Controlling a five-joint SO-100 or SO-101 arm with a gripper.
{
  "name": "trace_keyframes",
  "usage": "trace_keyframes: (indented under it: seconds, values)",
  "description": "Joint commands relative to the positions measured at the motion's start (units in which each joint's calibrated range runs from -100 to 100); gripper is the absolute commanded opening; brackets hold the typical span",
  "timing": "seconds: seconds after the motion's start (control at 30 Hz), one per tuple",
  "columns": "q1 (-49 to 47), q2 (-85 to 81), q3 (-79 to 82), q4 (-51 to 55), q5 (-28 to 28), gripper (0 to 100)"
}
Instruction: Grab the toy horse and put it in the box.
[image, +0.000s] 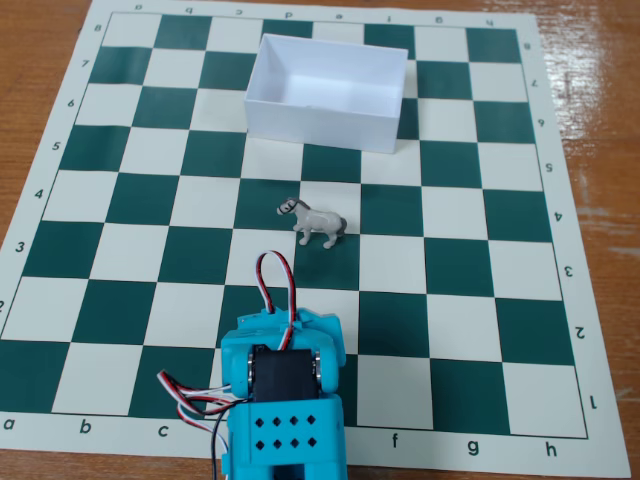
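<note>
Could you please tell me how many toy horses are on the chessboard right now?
1. The toy horse stands upright near the board's middle, between the box and the arm; the arm might hide another.

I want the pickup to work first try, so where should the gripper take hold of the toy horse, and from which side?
Grip the toy horse across its body, between neck and hindquarters, coming down from above. It stands upright, side-on in the fixed view, head to the left, so its flanks probably offer the steadiest hold; legs and head look too thin.

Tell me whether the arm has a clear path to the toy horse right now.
Probably yes: the toy horse stands alone on the chessboard, nothing between it and the arm; the box sits beyond it.
</note>
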Motion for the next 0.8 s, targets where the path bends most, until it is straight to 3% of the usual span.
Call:
trace_keyframes:
  seconds: [0.0,0.57,0.77]
  values:
    - [-2.53,-0.24,0.36,1.65,-3.44,0]
    - [-3.61,-0.24,0.36,1.98,-4.47,0]
    - [-2.46,2.94,-7.28,-8.98,-12.77,3]
